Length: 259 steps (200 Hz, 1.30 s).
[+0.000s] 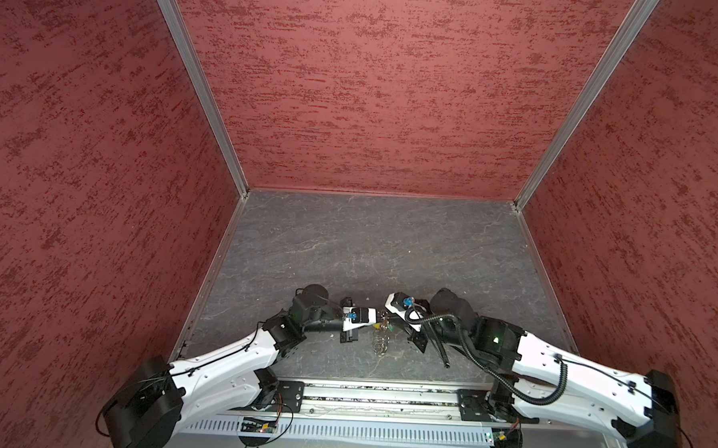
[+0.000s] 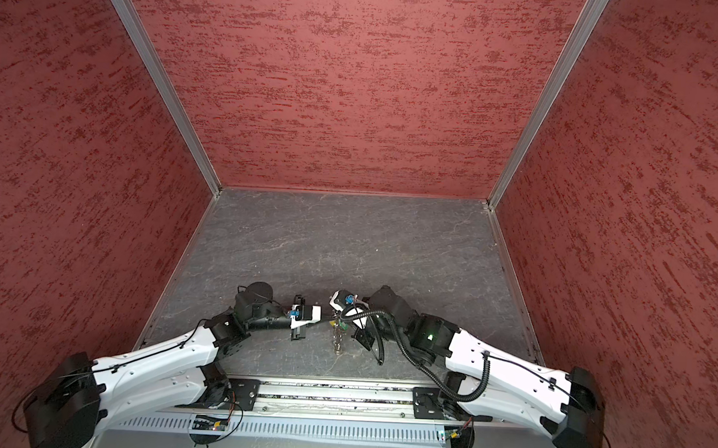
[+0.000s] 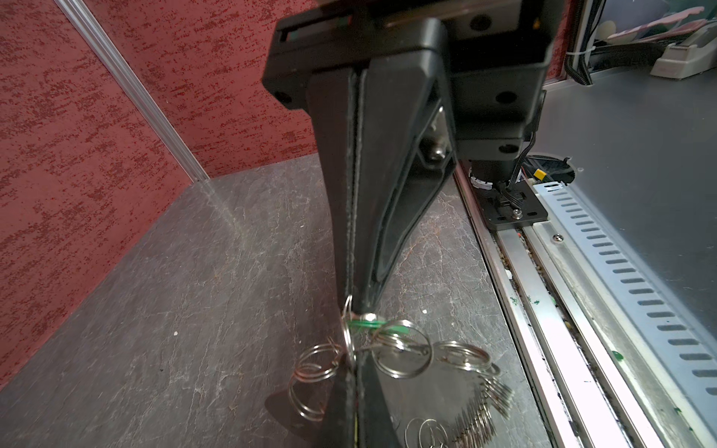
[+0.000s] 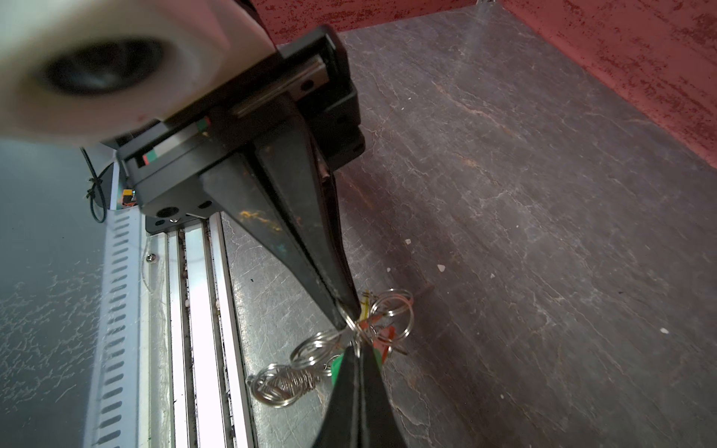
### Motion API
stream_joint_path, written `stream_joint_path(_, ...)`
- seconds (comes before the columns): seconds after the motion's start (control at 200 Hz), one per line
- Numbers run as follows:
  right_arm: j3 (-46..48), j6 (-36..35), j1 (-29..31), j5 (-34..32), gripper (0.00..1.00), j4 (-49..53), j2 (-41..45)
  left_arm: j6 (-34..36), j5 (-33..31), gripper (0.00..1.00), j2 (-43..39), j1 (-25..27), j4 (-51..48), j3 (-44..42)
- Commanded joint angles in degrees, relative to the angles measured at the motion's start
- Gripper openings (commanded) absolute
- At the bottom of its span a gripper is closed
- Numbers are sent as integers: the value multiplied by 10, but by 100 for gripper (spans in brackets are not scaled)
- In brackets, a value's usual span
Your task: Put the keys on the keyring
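Nearest, at 6 o'clock: the rail (image 1: 383,394) along the front edge of the table (image 1: 369,242). Just past it, approx 6 o'clock on the table, is the keyring (image 1: 380,344), a string of small silver rings. Its loose end trails toward 6 from the pinch pt. Can't tell if that end rests on the table or hangs just clear.

At the pinch pt the left gripper (image 3: 359,307) comes in from 9 o'clock and the right gripper (image 4: 348,310) from approx 3 to 4 o'clock, tips nearly touching. Both have jaws closed tight, no gap. Each seems to nip a ring of the keyring at its very tip, so the top of the chain is held up btwn them.

Progress, my read: late.
- The green key (image 3: 366,323), yellow key (image 4: 364,307) and red key (image 4: 388,336) sit bunched in the rings right at the tips. None seen lying loose on the table.
- Green looks threaded thru a ring in the left wrist view.
- Yellow and red are in among the rings, but can't confirm they're actually on vs just tangled.
- Prob left to do: seat the last one, then let go.

Hard to see:
- In both top views the bunch is tiny and partly under the grippers' own bodies. Only green and yellow specks show.
- In each wrist view the other gripper cuts across the bunch, so the metal ends are mostly hidden.
- The chain's lower coil is blurred.

Beyond, toward 12 o'clock: the rest of the table, then the red walls (image 1: 375,88).
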<state>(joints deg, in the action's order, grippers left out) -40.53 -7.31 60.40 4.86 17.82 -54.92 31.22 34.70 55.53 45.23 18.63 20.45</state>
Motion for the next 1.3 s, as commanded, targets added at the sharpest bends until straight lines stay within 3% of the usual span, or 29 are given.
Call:
stream_joint_path(0.0, -20, 0, -2, -46, 0, -31, 4, 16, 33, 0, 6, 16, -32, 5)
stream_joint_path(1.293, -47, -50, 32, -71, 0, -35, 8, 22, 3, 0, 16, 33, -74, 24)
